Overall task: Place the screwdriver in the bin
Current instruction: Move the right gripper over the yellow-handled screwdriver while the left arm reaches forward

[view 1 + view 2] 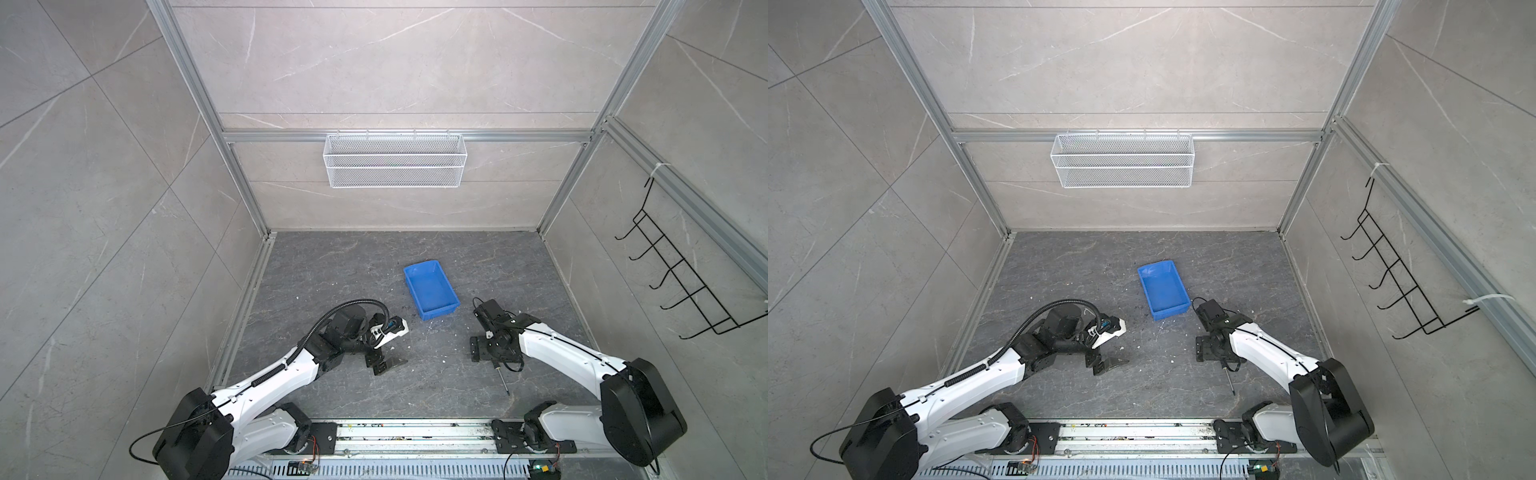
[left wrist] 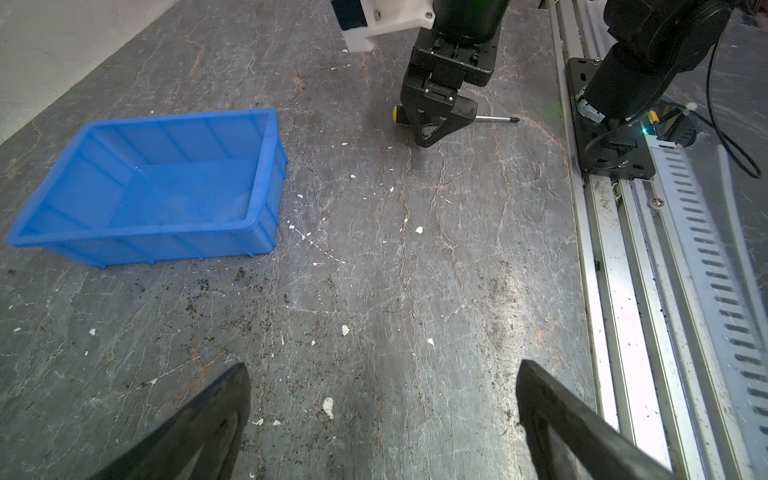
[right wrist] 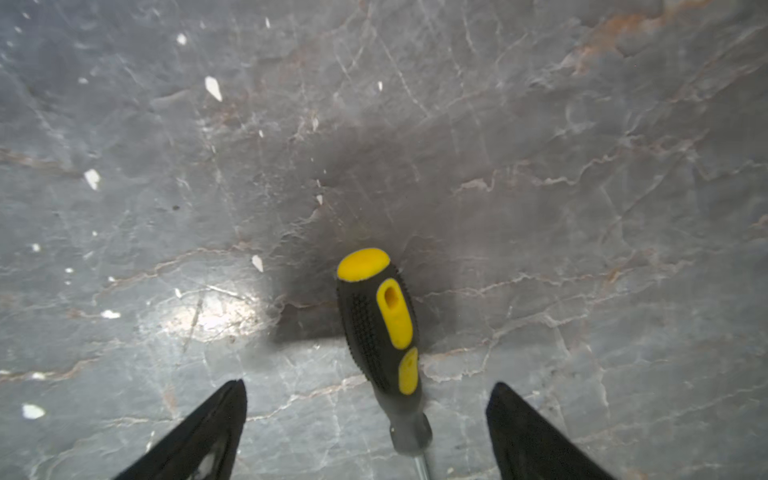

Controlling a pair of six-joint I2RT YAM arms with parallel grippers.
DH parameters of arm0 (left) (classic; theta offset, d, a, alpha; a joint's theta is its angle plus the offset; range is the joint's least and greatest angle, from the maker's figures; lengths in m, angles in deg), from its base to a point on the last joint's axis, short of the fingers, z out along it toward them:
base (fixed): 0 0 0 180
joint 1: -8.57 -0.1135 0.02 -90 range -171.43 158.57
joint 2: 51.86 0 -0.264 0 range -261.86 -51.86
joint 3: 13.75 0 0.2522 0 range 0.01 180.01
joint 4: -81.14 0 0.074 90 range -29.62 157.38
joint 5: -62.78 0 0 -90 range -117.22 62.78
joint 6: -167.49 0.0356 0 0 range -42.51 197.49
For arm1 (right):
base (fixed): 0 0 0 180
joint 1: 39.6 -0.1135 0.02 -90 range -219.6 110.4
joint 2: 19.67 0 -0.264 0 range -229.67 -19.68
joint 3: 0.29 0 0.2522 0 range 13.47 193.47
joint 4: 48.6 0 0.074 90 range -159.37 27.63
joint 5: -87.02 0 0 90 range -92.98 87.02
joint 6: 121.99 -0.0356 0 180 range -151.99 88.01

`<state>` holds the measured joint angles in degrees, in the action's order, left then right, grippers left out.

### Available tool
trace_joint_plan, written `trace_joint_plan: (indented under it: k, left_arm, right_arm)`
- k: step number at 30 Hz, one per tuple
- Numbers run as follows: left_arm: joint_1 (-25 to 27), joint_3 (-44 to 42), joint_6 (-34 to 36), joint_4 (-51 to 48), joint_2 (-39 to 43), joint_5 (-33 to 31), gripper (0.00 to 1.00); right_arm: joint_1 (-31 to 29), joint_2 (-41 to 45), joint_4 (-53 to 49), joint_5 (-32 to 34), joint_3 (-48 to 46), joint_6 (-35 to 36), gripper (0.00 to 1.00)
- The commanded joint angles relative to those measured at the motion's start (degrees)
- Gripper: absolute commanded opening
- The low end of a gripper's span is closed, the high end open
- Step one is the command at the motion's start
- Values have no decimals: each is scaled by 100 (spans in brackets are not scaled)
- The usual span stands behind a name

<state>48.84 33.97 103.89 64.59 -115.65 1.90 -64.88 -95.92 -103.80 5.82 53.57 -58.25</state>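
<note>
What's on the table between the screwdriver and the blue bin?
Only small white crumbs on bare tabletop between the screwdriver and the bin, seen in the left wrist view.

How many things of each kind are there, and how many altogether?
Screwdriver: 1
Blue bin: 1
White wire basket: 1
Black hook rack: 1
Robot claws: 2, the left claw and the right claw
Total: 6
</note>
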Motion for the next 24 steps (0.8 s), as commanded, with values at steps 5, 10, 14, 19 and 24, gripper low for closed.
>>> trace_joint_plan:
  k: [5, 10, 14, 19, 24]
  left_arm:
    - [33, -12, 121, 85, 80, 228, 100]
    - [42, -20, 121, 98, 88, 271, 100]
    - [42, -28, 121, 111, 103, 288, 100]
    - [42, -36, 113, 116, 104, 330, 100]
    - [52, -38, 112, 112, 91, 345, 100]
  right_arm:
    - [-5, -314, 2, -167, 164, -164, 88]
    - [22, -507, 19, -229, 191, -159, 83]
    - [39, -632, 38, -279, 200, -177, 80]
    - [50, -696, 65, -317, 182, -192, 76]
    - [65, -758, 48, -317, 183, -208, 61]
